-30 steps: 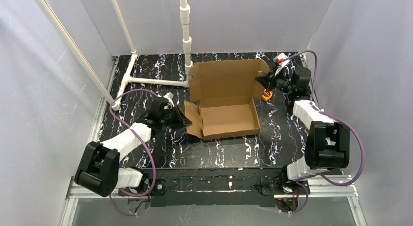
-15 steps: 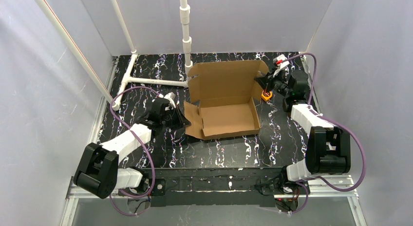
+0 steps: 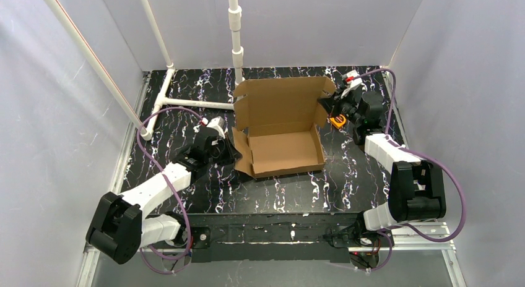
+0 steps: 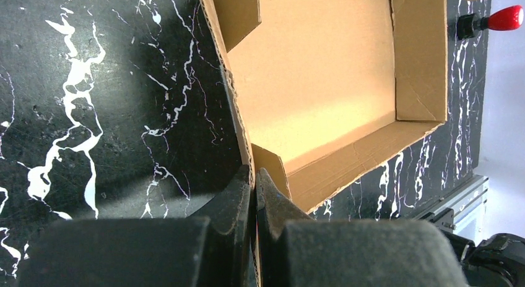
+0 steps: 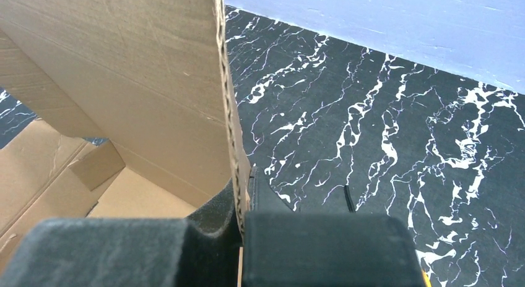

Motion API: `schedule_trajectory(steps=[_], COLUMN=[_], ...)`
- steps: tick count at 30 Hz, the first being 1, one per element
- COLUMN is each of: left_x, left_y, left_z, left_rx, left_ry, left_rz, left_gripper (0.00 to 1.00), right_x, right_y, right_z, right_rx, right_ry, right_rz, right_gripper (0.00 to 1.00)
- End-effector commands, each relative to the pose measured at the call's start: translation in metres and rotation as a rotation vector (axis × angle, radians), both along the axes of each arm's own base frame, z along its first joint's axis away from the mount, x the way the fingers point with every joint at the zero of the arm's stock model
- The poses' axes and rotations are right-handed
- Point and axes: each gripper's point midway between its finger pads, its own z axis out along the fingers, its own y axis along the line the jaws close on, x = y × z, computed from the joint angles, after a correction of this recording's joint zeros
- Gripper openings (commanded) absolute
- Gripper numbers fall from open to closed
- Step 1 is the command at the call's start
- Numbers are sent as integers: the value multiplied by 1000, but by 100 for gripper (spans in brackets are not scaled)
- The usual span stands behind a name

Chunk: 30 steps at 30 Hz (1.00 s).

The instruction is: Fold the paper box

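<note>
The brown cardboard paper box (image 3: 282, 141) sits mid-table as a shallow tray with its lid panel (image 3: 282, 101) raised at the back. My left gripper (image 3: 232, 152) is shut on the box's left side wall (image 4: 238, 123), both fingers pinching the cardboard edge. My right gripper (image 3: 325, 106) is shut on the right edge of the raised lid (image 5: 226, 107), the corrugated edge between the pads. The tray floor shows in the left wrist view (image 4: 322, 70) and in the right wrist view (image 5: 37, 169).
A small orange tape measure (image 3: 338, 120) lies on the black marbled table right of the box, below the right wrist. White PVC pipes (image 3: 192, 103) lie at the back left, with an upright post (image 3: 236, 33) behind the box. Grey walls enclose the table.
The box has shifted slightly left, and its lid stands about as upright as before. The right gripper moved slightly left with it, both grippers still pinching the same edges.
</note>
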Motion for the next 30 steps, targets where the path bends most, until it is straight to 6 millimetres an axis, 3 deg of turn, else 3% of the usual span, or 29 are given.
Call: schedule_trajectory(steps=[1, 9, 14, 30], left_x=[14, 15, 16, 11], left_y=[-5, -15, -2, 33], left_z=[18, 19, 8, -10], left_rx=[29, 67, 58, 95], left_ry=[-83, -84, -53, -100], left_rz=[-17, -33, 91, 238], left_gripper=[0, 0, 0, 0], right_x=[-29, -23, -20, -25], right_y=[22, 13, 6, 3], right_z=[-48, -56, -64, -74], right_rx=[25, 18, 45, 93], right_ry=[215, 244, 286, 361], right_rz=[71, -22, -96, -135], right_gripper=[1, 1, 1, 1])
